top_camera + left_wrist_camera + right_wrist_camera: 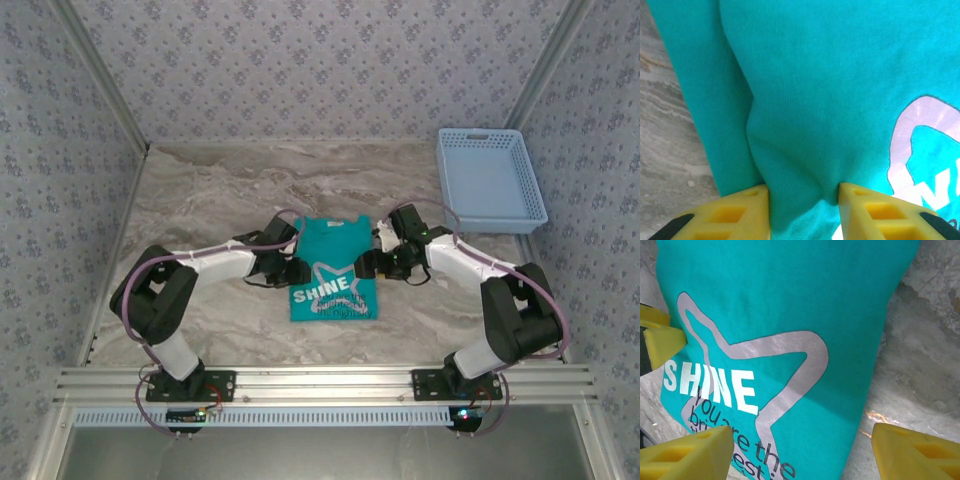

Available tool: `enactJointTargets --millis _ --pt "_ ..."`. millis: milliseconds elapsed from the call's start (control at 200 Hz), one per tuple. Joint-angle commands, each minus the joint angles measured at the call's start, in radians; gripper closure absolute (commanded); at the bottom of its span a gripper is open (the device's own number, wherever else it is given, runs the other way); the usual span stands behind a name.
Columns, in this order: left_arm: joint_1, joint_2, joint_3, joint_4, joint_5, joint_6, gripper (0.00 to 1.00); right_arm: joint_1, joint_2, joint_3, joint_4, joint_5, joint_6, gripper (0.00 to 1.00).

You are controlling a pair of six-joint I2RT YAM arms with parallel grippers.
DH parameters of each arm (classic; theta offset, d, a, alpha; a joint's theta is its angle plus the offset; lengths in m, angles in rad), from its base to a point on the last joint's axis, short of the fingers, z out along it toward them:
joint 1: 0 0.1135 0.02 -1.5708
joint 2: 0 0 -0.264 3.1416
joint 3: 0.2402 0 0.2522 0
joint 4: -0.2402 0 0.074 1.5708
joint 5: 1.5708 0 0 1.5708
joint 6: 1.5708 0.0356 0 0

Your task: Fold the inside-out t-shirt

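The teal t-shirt (335, 270) lies mid-worktop (200, 190), print up, already a narrow rectangle. My left end effector (805, 192) pinches a ridge of cloth at its left edge. The right end effector (802, 435) stands spread, straddling the right edge. I judge we're gripping for the next fold: the right must close.

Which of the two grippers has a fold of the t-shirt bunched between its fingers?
The left gripper: a ridge of the t-shirt rises between its yellow fingers. The right gripper stands wide open, one finger over the table.
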Motion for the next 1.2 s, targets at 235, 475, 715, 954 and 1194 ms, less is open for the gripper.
enactJointTargets --millis 235,475,715,954,1194 --pt "-0.003 -0.142 -0.042 -0.012 0.028 -0.046 1.0 -0.057 0.028 -0.036 0.047 -0.21 -0.019 0.69" --pt "-0.008 -0.306 -0.108 -0.034 0.046 -0.106 1.0 -0.092 -0.019 -0.016 -0.016 -0.247 -0.039 0.76" --pt "-0.014 -0.36 -0.294 -0.007 -0.043 -0.176 0.86 -0.076 -0.081 -0.079 -0.016 -0.159 -0.015 0.45" --pt "-0.008 -0.417 -0.34 0.014 -0.057 -0.217 0.71 0.029 -0.079 -0.055 -0.053 -0.049 -0.024 0.39" --pt "0.076 -0.424 -0.242 -0.044 -0.005 -0.149 0.58 0.036 -0.071 0.004 -0.025 0.012 -0.026 0.39"
